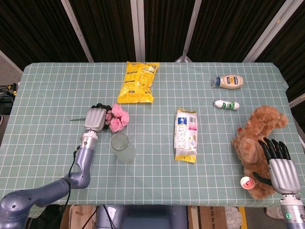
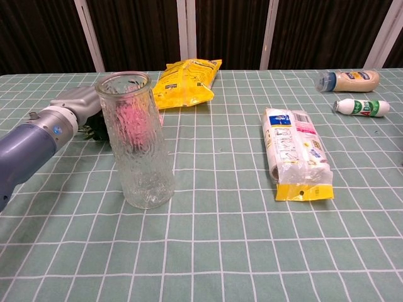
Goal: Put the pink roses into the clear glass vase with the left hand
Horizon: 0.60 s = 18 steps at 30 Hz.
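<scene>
The pink roses (image 1: 117,118) lie on the green checked tablecloth, left of centre. My left hand (image 1: 95,118) sits on the bunch's leafy stem end with its fingers curled down around it; the stem tip pokes out to the left. The clear glass vase (image 1: 121,146) stands upright just in front of the roses. In the chest view the vase (image 2: 136,141) is close and large, the roses (image 2: 131,117) show pink through the glass, and the left hand (image 2: 76,102) is behind it to the left. My right hand (image 1: 281,168) hovers with fingers apart at the lower right, holding nothing.
A yellow chip bag (image 1: 136,82) lies behind the roses. A white snack pack (image 1: 186,134) lies mid-table. A mayonnaise bottle (image 1: 228,81) and a small white bottle (image 1: 226,104) lie far right. A brown teddy bear (image 1: 258,138) and a small red-and-white cap (image 1: 246,182) sit beside the right hand.
</scene>
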Motion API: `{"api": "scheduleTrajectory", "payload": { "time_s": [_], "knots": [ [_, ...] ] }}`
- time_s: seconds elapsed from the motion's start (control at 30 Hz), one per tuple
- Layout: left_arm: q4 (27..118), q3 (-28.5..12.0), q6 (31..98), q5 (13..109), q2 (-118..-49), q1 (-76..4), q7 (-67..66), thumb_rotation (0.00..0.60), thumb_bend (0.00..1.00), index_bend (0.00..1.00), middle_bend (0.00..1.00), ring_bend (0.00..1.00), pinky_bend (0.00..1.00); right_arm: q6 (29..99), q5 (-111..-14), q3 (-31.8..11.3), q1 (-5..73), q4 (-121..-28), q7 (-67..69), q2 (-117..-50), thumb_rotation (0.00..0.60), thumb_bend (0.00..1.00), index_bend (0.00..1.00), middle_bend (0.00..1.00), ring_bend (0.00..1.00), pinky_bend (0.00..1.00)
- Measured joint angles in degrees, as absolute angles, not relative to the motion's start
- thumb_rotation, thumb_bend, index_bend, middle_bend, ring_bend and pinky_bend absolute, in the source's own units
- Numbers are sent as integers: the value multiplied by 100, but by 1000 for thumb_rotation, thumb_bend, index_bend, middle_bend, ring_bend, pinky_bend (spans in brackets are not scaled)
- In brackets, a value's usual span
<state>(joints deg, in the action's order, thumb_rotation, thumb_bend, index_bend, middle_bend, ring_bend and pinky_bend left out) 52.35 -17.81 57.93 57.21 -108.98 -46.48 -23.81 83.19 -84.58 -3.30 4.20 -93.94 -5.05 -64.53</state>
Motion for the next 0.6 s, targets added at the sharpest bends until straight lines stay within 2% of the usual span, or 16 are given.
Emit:
{"api": "scheduleTrajectory", "payload": {
  "time_s": [0.2,0.6],
  "knots": [
    [5096,-1757,5939,5853,-10971,-4644,-2335,600,470,426,469,331,456,8317,-8456,-328,420,-9399,-495,-6442,600,170,124,90,10,0],
    [5690,-1928,6625,6019,-10537,-4349,-2127,600,468,404,447,331,470,8429,-8590,-285,373,-9515,-415,-6374,600,169,124,90,10,0]
  ]
}}
